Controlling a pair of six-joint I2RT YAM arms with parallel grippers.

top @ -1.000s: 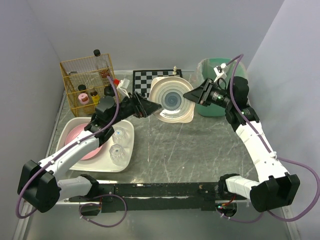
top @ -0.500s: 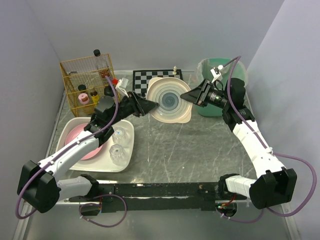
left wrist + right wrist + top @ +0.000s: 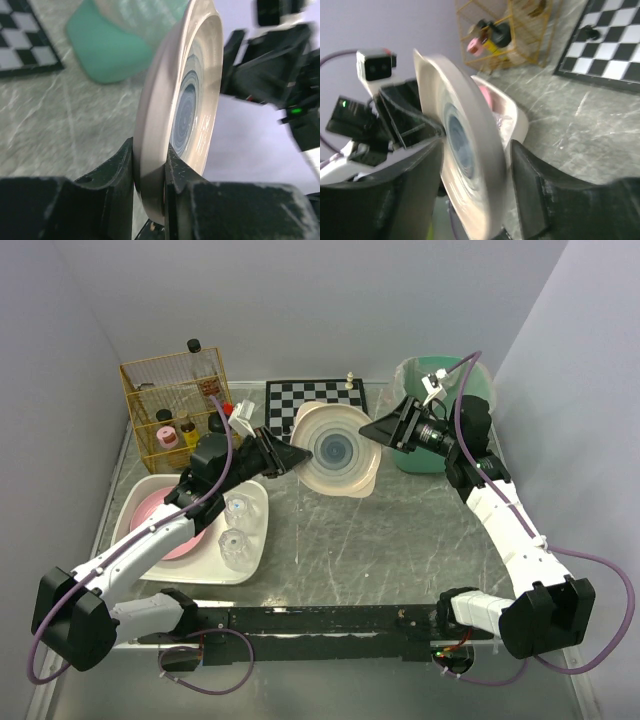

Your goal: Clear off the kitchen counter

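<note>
One plate (image 3: 185, 110), lower rim behind jaws.

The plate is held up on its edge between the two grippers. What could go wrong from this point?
The left gripper pinches the plate only at its rim, above the counter; the plate might slip or swing down and break.
The right gripper is open, but its fingers stand on both sides of the rim; a crooked pull back could knock the plate loose.
The tub holds two glasses; the plate could hit them if set there.
</note>
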